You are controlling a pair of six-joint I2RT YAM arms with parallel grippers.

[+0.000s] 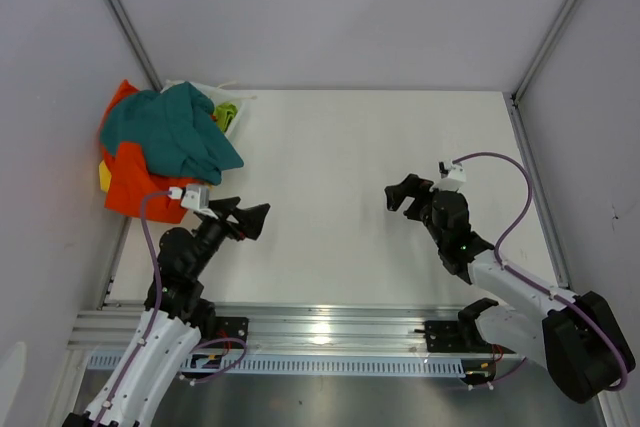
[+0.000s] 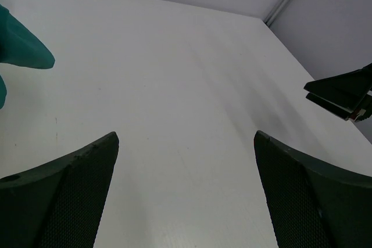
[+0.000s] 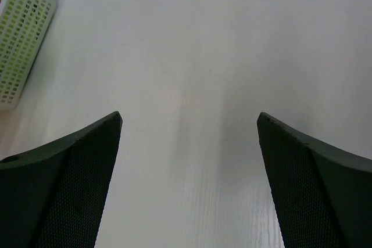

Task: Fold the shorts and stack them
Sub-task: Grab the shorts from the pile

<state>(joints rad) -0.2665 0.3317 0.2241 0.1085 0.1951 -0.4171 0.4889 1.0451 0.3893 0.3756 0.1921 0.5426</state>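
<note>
Top external view: the shorts lay heaped at ten o'clock on the worktop (image 1: 380, 197), the teal pair (image 1: 175, 132) draped over the orange pair (image 1: 140, 187). Both hands were spread wide and grasped nothing. The left hand (image 1: 250, 215) hovered just at five o'clock of the heap, and the right hand (image 1: 402, 194) was well apart toward three o'clock.

The cloth looked soft, light and limp, so I judged it would sag and drag its neighbour along. A pinch on the teal pair's free lower edge seemed the likeliest hold.

A yellow sliver (image 1: 104, 177) and a lime bit (image 1: 228, 112) in a white basket (image 1: 236, 99) barely showed. I could not tell waistbands, drawstrings or legs apart. The left wrist view caught only a teal tip (image 2: 20, 45) at nine o'clock.
</note>
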